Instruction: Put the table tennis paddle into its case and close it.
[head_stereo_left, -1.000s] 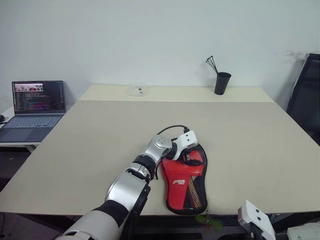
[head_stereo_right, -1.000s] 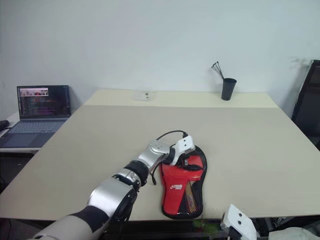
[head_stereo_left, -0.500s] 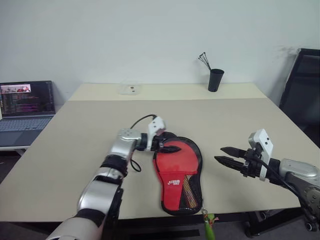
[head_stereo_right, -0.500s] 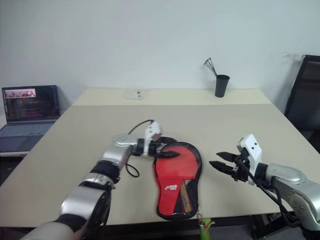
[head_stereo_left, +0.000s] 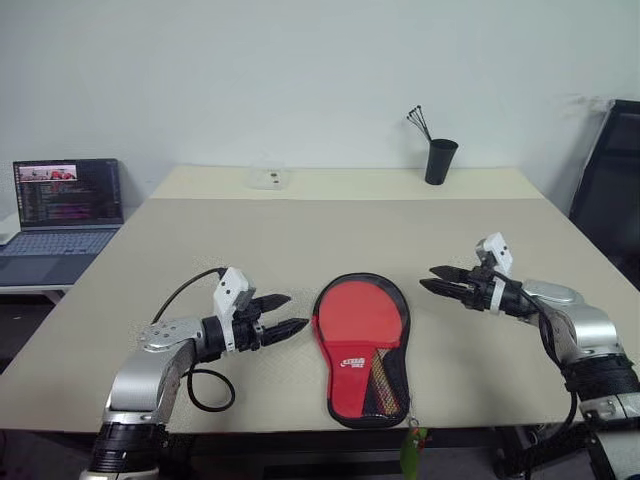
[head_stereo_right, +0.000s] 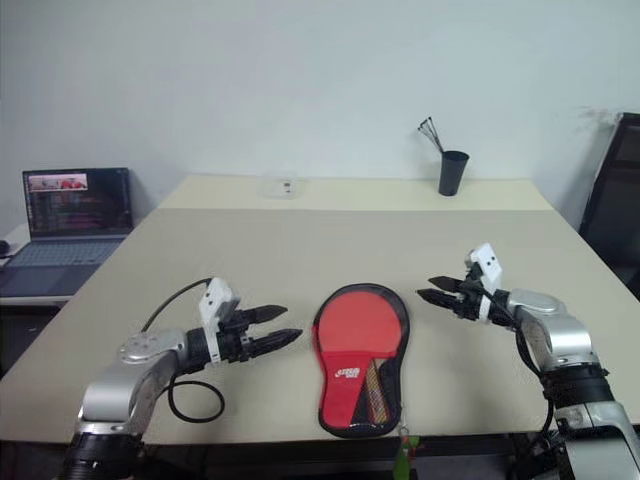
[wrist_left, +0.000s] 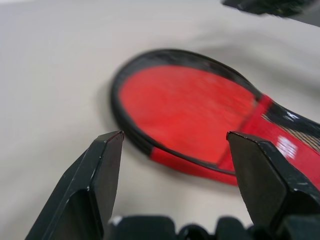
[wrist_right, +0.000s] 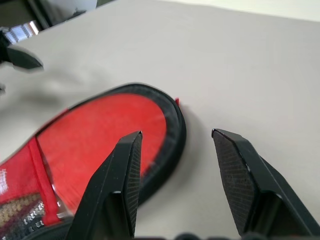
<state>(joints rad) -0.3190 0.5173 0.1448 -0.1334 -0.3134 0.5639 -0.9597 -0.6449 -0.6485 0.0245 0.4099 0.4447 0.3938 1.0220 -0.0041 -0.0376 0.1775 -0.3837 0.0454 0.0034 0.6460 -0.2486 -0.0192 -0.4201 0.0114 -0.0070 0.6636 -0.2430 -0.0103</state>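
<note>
The case (head_stereo_left: 361, 322) lies flat on the table between my two grippers, red side up, round end away from me. Its white logo (head_stereo_left: 356, 362) and black mesh sit at the near, narrow end. Through the mesh shows a light wooden strip with red, the table tennis paddle's handle (head_stereo_left: 377, 381); the paddle's face shows through the case's clear round window. A green pull tag (head_stereo_left: 411, 447) hangs over the table's front edge. My left gripper (head_stereo_left: 297, 311) hovers open and empty just left of the case (wrist_left: 190, 110). On the other side my right gripper (head_stereo_left: 428, 278) is open and empty too, pointing at the round end (wrist_right: 100, 135).
A laptop (head_stereo_left: 65, 215) stands on a side desk at the left. A black cup (head_stereo_left: 441, 160) with sticks and a small clear item (head_stereo_left: 268, 178) sit at the table's back. A black chair (head_stereo_left: 610, 170) is at the right. A black cable (head_stereo_left: 205, 385) loops under my left arm.
My left gripper has pulled away from the case's round end to the left. My right arm has come up and forward to the case's right side. The camera has shifted too.
</note>
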